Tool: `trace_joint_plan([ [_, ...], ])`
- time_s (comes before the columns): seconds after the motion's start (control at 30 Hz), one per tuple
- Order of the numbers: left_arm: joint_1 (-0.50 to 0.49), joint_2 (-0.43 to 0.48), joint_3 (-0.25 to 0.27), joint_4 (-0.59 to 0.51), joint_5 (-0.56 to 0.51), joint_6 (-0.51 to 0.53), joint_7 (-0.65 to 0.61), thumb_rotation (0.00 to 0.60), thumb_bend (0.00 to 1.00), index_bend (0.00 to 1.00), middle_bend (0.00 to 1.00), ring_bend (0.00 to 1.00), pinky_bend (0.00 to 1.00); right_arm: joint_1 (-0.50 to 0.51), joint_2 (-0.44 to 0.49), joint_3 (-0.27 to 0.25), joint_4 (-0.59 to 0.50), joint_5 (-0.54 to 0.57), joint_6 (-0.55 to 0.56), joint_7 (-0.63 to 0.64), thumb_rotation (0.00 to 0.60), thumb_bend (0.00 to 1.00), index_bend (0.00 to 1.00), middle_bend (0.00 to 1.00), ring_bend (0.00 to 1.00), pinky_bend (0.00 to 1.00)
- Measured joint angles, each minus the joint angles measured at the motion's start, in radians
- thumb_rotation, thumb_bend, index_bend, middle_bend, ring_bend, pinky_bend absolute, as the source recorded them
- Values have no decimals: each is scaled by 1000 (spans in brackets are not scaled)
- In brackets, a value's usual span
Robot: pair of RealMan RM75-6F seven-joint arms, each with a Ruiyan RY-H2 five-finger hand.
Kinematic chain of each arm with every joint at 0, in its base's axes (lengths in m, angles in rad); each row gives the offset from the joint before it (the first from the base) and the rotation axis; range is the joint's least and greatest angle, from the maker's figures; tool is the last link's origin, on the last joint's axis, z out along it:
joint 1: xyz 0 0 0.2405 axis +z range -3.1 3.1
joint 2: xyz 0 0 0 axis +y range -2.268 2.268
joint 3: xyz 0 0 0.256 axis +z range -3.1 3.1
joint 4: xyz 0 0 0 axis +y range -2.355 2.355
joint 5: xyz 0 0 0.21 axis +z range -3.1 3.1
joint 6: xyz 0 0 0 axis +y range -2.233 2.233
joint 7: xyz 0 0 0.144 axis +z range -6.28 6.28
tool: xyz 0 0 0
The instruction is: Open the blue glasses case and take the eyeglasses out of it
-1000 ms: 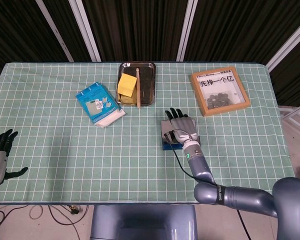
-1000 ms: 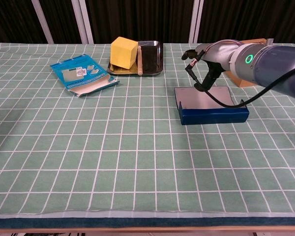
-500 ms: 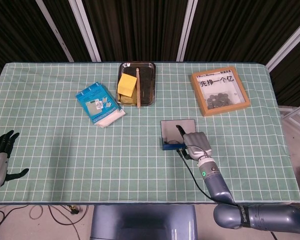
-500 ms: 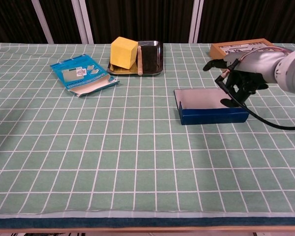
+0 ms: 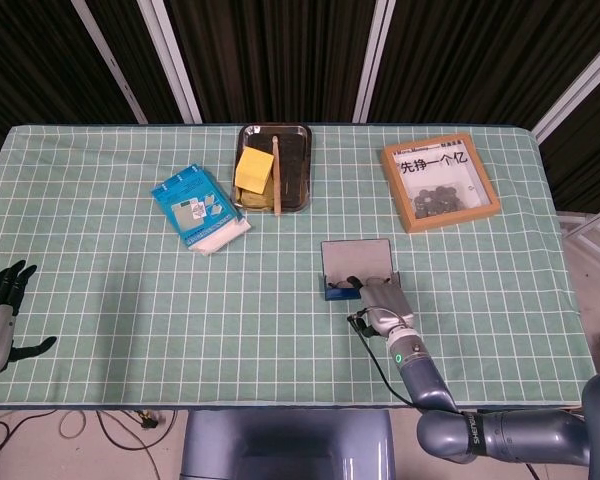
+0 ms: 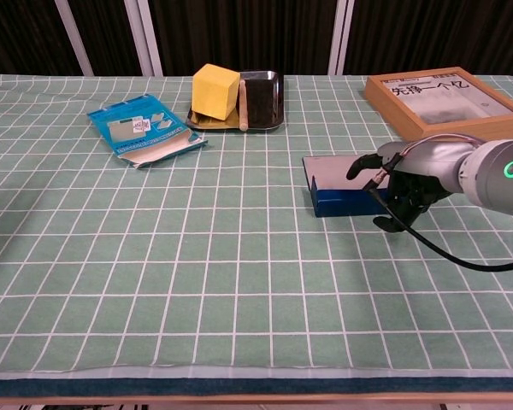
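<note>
Head view, table (image 5: 110,300): green cloth with a white grid covers the whole top.
Wooden frame (image 5: 439,181): far right of the cloth; white strip of printed characters along its top, dark small pieces under the glass.
Metal tray (image 5: 298,165): far centre; holds a yellow block (image 5: 252,169) and a wooden stick (image 5: 277,175) lying lengthwise beside it.
Blue packet (image 5: 197,207): left of the tray, tilted, white edge at its near side.
Blue glasses case (image 5: 356,267): right of centre, well apart from tray and frame. Flat grey inner panel, dark blue front wall facing the robot; in the chest view (image 6: 342,191) it reads as a low rectangular box, open. Eyeglasses not visible.
Right hand (image 5: 382,301): at the case's near right corner, palm down, fingers curled over the front edge. Chest view (image 6: 408,178) shows the fingers reaching over the grey panel and the thumb down in front of the blue wall. Whether it actually clamps the case, cannot tell.
Left hand (image 5: 0,320): at the left near edge, over the cloth, fingers spread, holding nothing.
</note>
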Motion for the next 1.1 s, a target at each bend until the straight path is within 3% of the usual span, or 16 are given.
trace_joint_plan([
  [0.6,3,3,-3,1,-2,5,-7,600,46,0,0,0,0,16,-30,-17,-22,21,-23,-9,600,486,154,849,901,997],
  [1.1,4,4,-4,0,-1,6,-8,600,46,0,0,0,0,9,26,-57,-147,16,6,-23,600,486,271,849,901,998],
])
